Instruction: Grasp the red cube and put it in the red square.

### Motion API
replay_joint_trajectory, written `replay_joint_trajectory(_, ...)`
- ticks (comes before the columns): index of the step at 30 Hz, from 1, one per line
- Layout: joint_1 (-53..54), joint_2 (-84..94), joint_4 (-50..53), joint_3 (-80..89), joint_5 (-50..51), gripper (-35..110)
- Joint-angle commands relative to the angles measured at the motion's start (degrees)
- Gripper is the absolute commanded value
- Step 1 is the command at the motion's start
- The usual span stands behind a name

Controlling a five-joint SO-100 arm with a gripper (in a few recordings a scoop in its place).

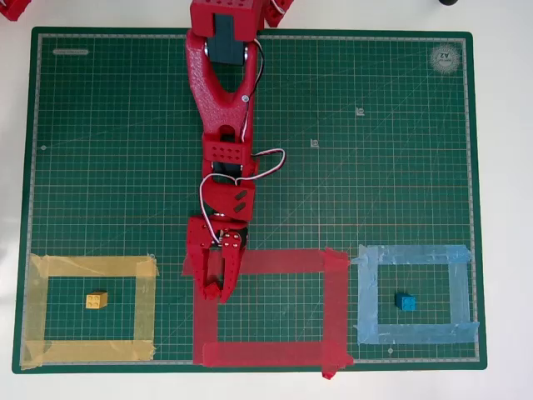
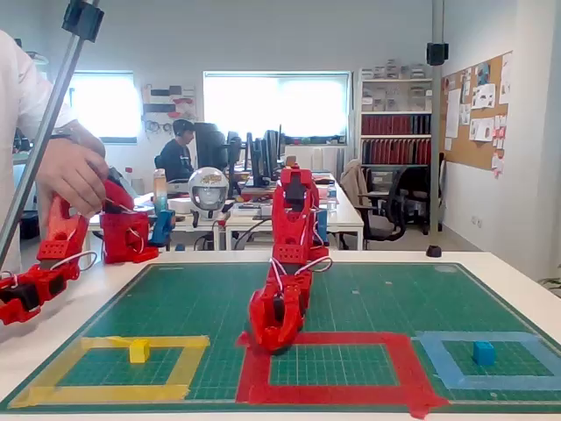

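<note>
My red gripper (image 1: 218, 283) points forward, almost level, over the upper left corner of the red square (image 1: 333, 308), its tips just inside the tape outline. In the fixed view the gripper (image 2: 277, 340) sits low, at or near the mat, at the square's (image 2: 403, 368) far left corner. The jaws stand close together. The red cube is hard to make out against the red fingers and red tape, but the gripper most likely holds it.
A yellow block (image 1: 97, 300) lies inside the yellow tape outline (image 1: 37, 308) on the left. On the right, a blue block (image 1: 405, 302) lies inside the light blue outline (image 1: 460, 292). The green mat (image 1: 375, 150) ends close below the squares.
</note>
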Motion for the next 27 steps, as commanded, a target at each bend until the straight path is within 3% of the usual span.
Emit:
replay_joint_trajectory(1,0.4,3.0,-1.9,1.1,-0.6,0)
replay_joint_trajectory(20,-4.7,4.7,-2.0,3.0,-0.5,0)
replay_joint_trajectory(27,-3.5,4.5,-2.1,3.4,-0.5,11)
